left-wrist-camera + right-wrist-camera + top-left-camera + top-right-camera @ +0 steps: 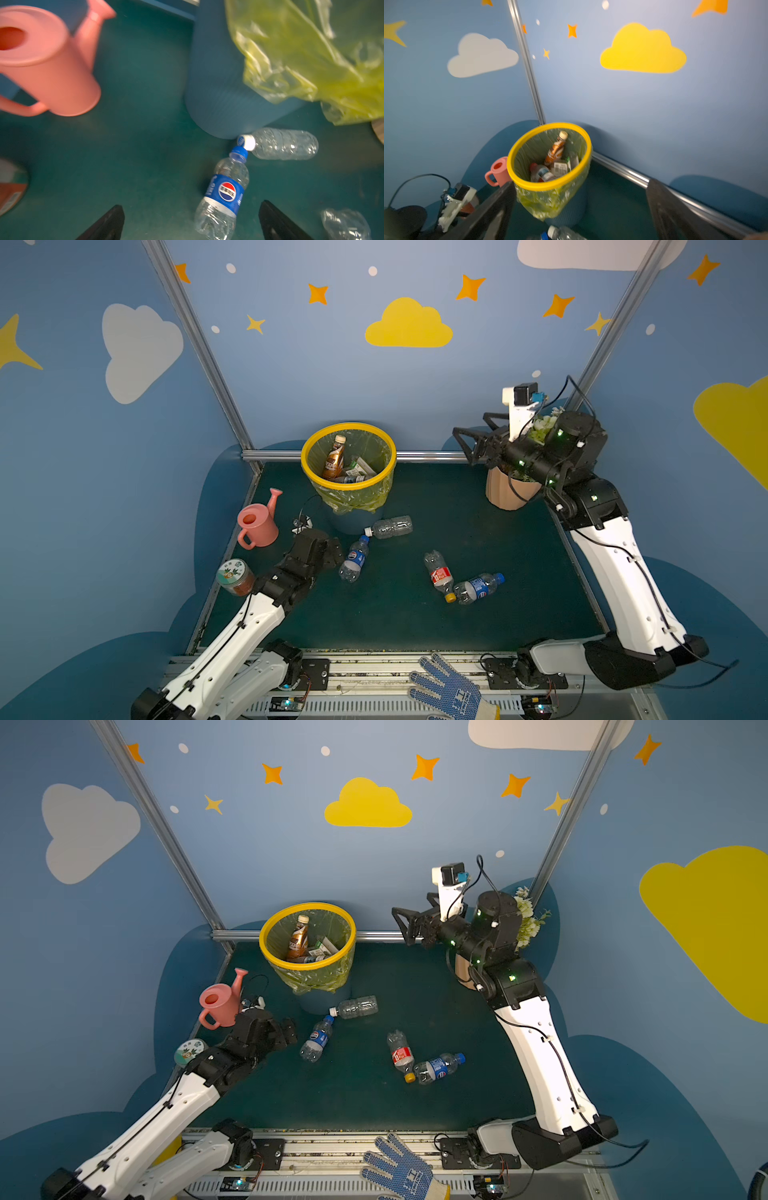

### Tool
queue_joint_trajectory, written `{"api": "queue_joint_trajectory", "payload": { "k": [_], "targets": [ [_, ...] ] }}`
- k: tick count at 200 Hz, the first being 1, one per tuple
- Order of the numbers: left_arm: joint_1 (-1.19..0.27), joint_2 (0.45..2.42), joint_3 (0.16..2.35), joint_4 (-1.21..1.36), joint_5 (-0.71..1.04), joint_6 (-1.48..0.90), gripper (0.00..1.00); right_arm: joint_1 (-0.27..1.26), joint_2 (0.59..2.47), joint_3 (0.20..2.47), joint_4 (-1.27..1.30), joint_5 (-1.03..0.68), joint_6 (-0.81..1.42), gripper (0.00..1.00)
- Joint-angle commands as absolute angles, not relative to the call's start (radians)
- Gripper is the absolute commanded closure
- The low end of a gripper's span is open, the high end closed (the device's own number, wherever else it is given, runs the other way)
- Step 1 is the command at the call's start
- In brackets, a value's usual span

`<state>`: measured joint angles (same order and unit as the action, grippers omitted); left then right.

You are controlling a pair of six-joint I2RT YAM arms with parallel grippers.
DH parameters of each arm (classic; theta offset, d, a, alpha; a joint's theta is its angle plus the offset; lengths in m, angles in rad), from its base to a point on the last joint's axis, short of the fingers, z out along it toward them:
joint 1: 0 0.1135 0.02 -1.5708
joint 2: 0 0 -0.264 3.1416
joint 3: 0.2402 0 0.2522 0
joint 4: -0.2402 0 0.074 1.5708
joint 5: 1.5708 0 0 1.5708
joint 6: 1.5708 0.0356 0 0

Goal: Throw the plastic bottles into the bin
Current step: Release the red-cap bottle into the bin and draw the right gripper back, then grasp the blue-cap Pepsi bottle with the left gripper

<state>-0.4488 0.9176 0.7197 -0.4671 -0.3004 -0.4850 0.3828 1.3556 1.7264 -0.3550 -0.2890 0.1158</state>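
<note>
Bin (349, 486) at 11 o'clock of the mat (415, 626), partly filled.
It holds a leaning brown bottle (334, 459) and a clear red-capped bottle (540, 173) among labelled packs. At the bin's 6 o'clock a white-capped bottle (390, 526) lies cap to cap with a blue-labelled bottle (354, 559). A red-labelled bottle (439, 574) lies toward 4 o'clock. The left gripper (191, 205), jaws apart, sits at the blue-labelled bottle's 9 o'clock. The right gripper (580, 181), jaws wide and carrying nothing, hangs raised near the flower pot (505, 493) at 2 o'clock.

Yellow-rimmed bin (349, 486) holds a brown bottle (334, 458) — four clear bottles (392, 526) lie flat nearby
</note>
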Motion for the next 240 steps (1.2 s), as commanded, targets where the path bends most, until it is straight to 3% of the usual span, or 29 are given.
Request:
{"api": "queue_joint_trajectory", "payload": {
  "k": [1, 66, 138, 188, 240],
  "targets": [
    [-0.484, 0.986, 0.735, -0.413, -0.274, -0.462, 0.0, 0.306, 1.37, 1.51, -0.345, -0.255, 0.192, 0.03],
    [-0.522, 1.247, 0.803, -0.377, -0.16, -0.405, 0.0, 0.137, 1.229, 1.133, -0.281, -0.289, 0.357, 0.03],
    [-0.531, 1.482, 0.905, -0.438, -0.159, -0.392, 0.03, 0.098, 1.236, 1.091, -0.276, -0.345, 0.412, 0.03],
    [-0.535, 1.622, 0.965, -0.474, -0.131, -0.348, 0.11, 0.094, 1.243, 1.083, -0.288, -0.356, 0.424, 0.03],
    [-0.552, 1.676, 0.956, -0.487, -0.108, -0.325, 0.34, 0.088, 1.246, 1.059, -0.248, -0.362, 0.459, 0.03]
  ]
}}
